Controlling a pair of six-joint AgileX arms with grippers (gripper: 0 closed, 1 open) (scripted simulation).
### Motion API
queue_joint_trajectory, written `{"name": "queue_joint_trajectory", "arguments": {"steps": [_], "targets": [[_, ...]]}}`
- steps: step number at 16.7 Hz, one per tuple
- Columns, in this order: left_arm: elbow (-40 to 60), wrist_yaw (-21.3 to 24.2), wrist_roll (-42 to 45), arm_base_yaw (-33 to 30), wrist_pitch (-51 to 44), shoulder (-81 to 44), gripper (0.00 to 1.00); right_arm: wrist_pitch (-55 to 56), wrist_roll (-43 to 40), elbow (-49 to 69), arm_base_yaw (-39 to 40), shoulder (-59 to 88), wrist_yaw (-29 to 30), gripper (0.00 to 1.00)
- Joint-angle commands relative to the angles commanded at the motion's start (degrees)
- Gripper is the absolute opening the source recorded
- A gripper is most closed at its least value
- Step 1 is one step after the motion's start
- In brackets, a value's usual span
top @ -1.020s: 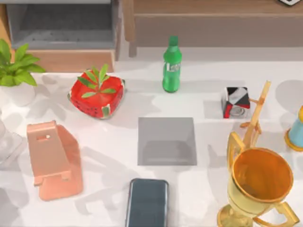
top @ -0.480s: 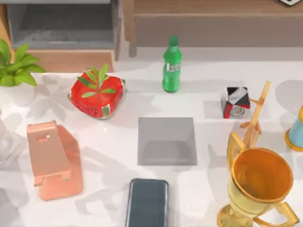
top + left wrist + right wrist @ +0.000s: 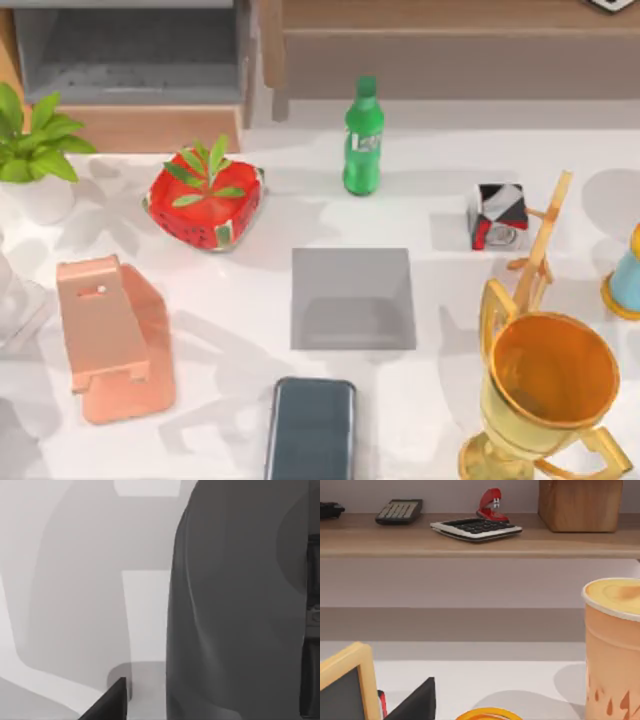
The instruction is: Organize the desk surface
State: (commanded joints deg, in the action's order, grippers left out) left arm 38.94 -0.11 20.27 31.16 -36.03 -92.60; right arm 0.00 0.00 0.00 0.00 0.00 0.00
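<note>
The desk surface [image 3: 450, 290] is a broad white tabletop seen from above. On it lie a dark phone [image 3: 311, 428] at the front middle, a pink phone stand [image 3: 110, 338] at the left and a grey square mat [image 3: 352, 298] in the centre. A green bottle [image 3: 362, 138] stands at the back. A red watermelon-patterned pot [image 3: 205, 200] sits left of the bottle. A dark edge of my left gripper [image 3: 107, 705] shows over pale surface beside a large grey shape. A dark edge of my right gripper [image 3: 415, 702] shows low above the desk.
A gold trophy [image 3: 545, 385] and a wooden easel [image 3: 540, 240] crowd the front right, with a black, white and red cube [image 3: 497, 215] behind. A potted plant [image 3: 35, 150] stands at the left. A peach cup [image 3: 612, 645] and a shelf [image 3: 470, 540] with a keyboard face the right wrist.
</note>
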Motion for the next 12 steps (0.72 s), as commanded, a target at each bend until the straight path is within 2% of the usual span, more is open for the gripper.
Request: {"name": "queue_joint_trajectory", "arguments": {"steps": [7, 8, 12], "targets": [[0.0, 0.0, 0.0, 0.0, 0.0, 0.0, 0.0, 0.0, 0.0, 0.0, 0.0, 0.0, 0.0, 1.0], [-0.11, -0.53, 0.28, 0.2, -5.17, 3.26, 0.0, 0.0, 0.0, 0.0, 0.0, 0.0, 0.0, 1.0], [-1.07, 0.79, 1.12, -0.21, -7.32, 5.21, 0.0, 0.0, 0.0, 0.0, 0.0, 0.0, 0.0, 1.0]]}}
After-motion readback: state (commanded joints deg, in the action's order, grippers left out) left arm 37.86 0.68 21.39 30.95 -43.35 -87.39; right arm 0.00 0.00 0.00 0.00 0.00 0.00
